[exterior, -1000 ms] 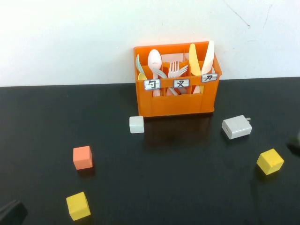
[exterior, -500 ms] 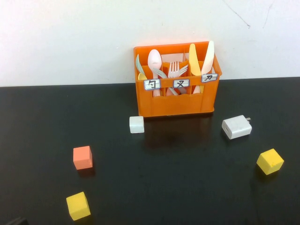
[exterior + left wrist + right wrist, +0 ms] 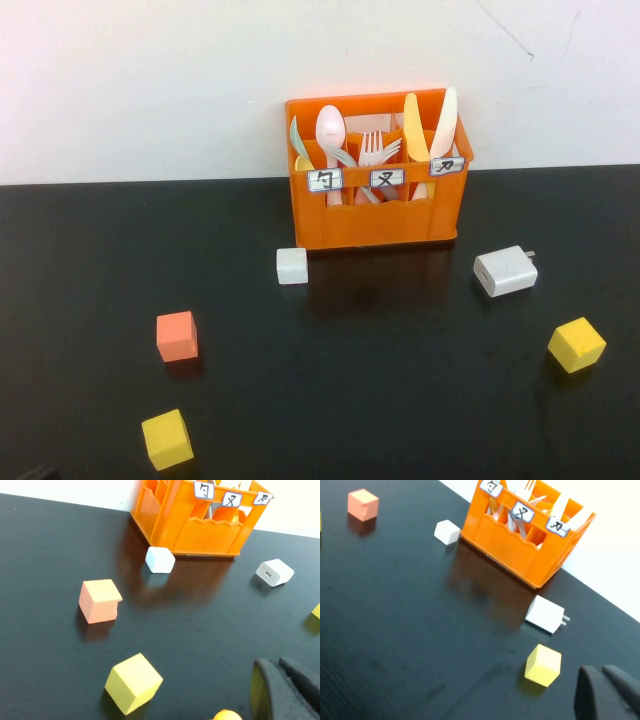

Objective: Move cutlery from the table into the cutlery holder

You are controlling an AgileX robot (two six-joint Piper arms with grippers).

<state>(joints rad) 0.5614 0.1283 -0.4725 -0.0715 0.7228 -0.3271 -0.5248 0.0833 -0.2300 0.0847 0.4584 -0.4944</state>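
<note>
Left end effector (image 3: 280, 690) sits low at the near-left edge of the tabletop (image 3: 400, 400), fingers pressed together w/ nothing between them; in the high view only a dark sliver of it shows at the bottom-left corner. Right end effector (image 3: 607, 692) is likewise pressed together and empty, off the near-right side, out of the high view altogether. What we see changed: a sec ago the left arm's dark tip was bigger in that corner and a dark blur of the right arm sat at the right edge; now both have pulled back, so we read this as both arms retracted to park. Nothing else has shifted. The cutlery holder (image 3: 375, 215) stands upright at the far edge of the tabletop against the wall, and the cutlery is inside it: pink spoon (image 3: 330, 128) in the left compartment, forks (image 3: 373, 150) in the middle one, cream and yellow knife-like pieces (image 3: 430, 125) in the right one. No utensil lies on the tabletop that we can see; what's left there is the white cube (image 3: 291, 265) just in front of the holder, the orange cube (image 3: 176, 335), two yellow cubes (image 3: 166, 438) (image 3: 576, 344), the white charger (image 3: 504, 270) and a small round yellow-orange object near the left end effector. Our judgement: task looks done, no pick left for either arm.
</note>
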